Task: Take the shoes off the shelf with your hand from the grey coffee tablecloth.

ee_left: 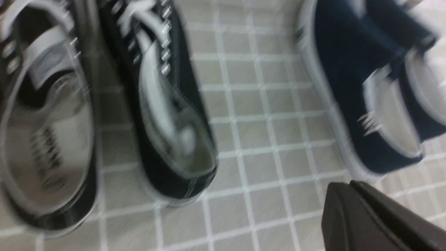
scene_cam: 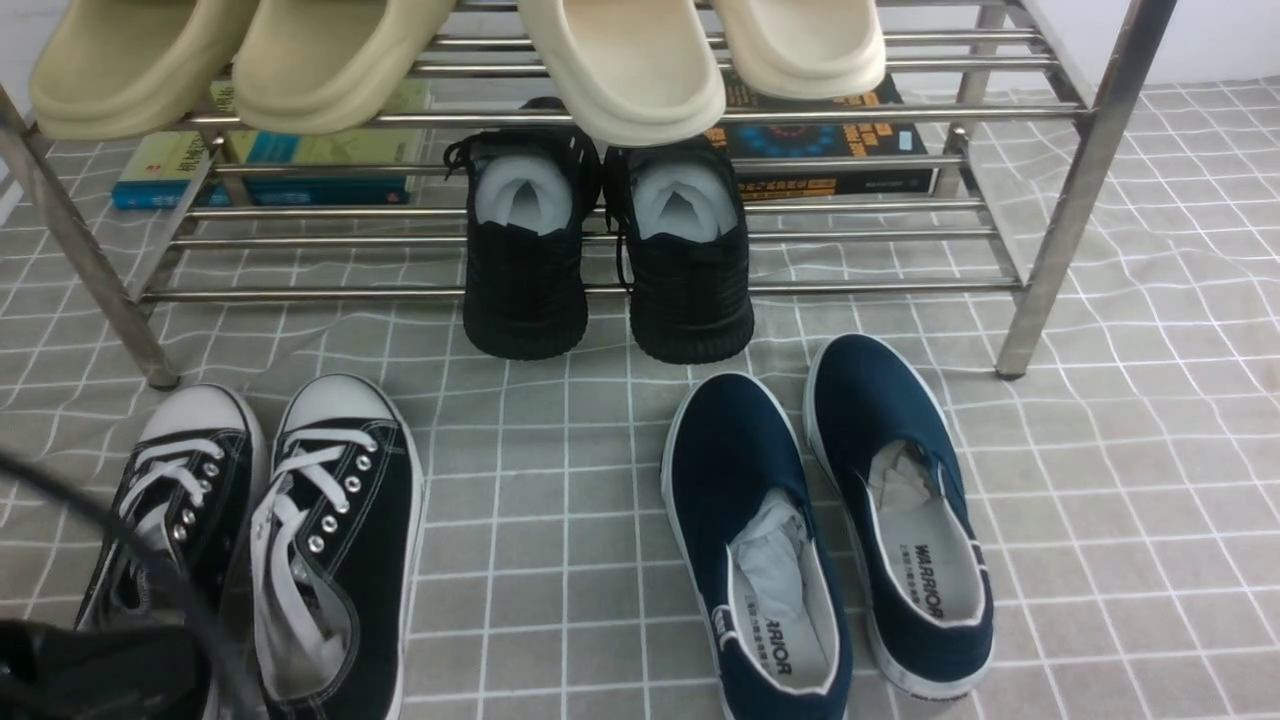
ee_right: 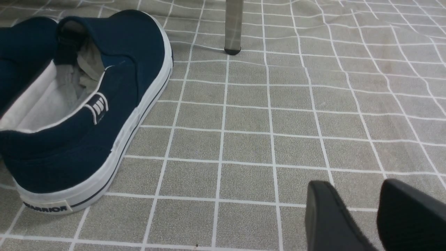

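Note:
The black canvas lace-up shoes [scene_cam: 260,530] with white laces stand side by side on the grey grid tablecloth [scene_cam: 560,480], in front of the silver shelf [scene_cam: 1060,220], toes toward it. They also show, blurred, in the left wrist view [ee_left: 167,115]. My left gripper [ee_left: 350,184] is shut and empty, just above the cloth between the shoes and the navy slip-ons. Its dark body and cable [scene_cam: 70,660] cover the heel of the left shoe. My right gripper [ee_right: 359,195] is open and empty over bare cloth, to the right of the slip-ons.
Navy slip-ons [scene_cam: 830,520] lie on the cloth right of centre, also in the right wrist view [ee_right: 80,111]. All-black knit sneakers [scene_cam: 610,260] sit on the shelf's lower tier with books [scene_cam: 830,140] behind. Beige slippers [scene_cam: 620,60] rest on the upper tier. A shelf leg [ee_right: 233,28] stands ahead.

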